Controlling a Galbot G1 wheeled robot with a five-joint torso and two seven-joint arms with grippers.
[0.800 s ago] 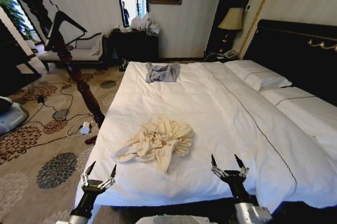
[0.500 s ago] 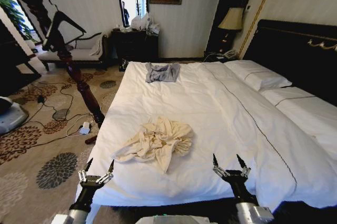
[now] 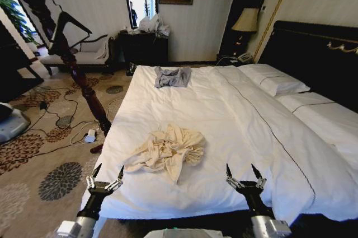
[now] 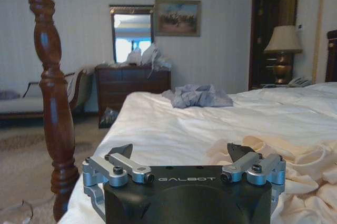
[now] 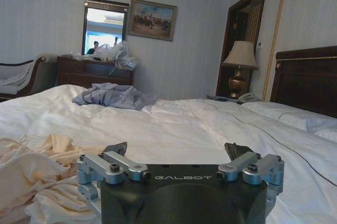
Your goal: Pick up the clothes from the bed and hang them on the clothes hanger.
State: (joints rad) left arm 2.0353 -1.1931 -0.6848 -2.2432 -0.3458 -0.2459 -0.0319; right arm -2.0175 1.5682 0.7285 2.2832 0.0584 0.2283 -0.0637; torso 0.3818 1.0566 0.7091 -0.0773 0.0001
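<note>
The clothes [image 3: 166,153], a crumpled cream garment, lie on the near part of the bed [image 3: 224,109], a little left of its middle. My left gripper [image 3: 110,168] stands open at the bed's near left corner, short of the garment and to its left. My right gripper [image 3: 240,168] is open over the near edge, to the garment's right. The left wrist view has its open gripper [image 4: 180,153] with the clothes [image 4: 297,174] just beyond. In the right wrist view the clothes [image 5: 31,179] lie beside the open gripper [image 5: 176,150]. The black clothes hanger [image 3: 71,23] hangs on a wooden stand at the far left.
A grey garment [image 3: 172,77] lies at the bed's far end. The turned wooden stand [image 3: 84,84] leans over the patterned carpet left of the bed, with cables [image 3: 61,131] at its foot. Pillows [image 3: 274,78] and a black headboard [image 3: 313,53] are on the right.
My left gripper has shifted slightly forward and to the right. The right gripper and the clothes have stayed put.
</note>
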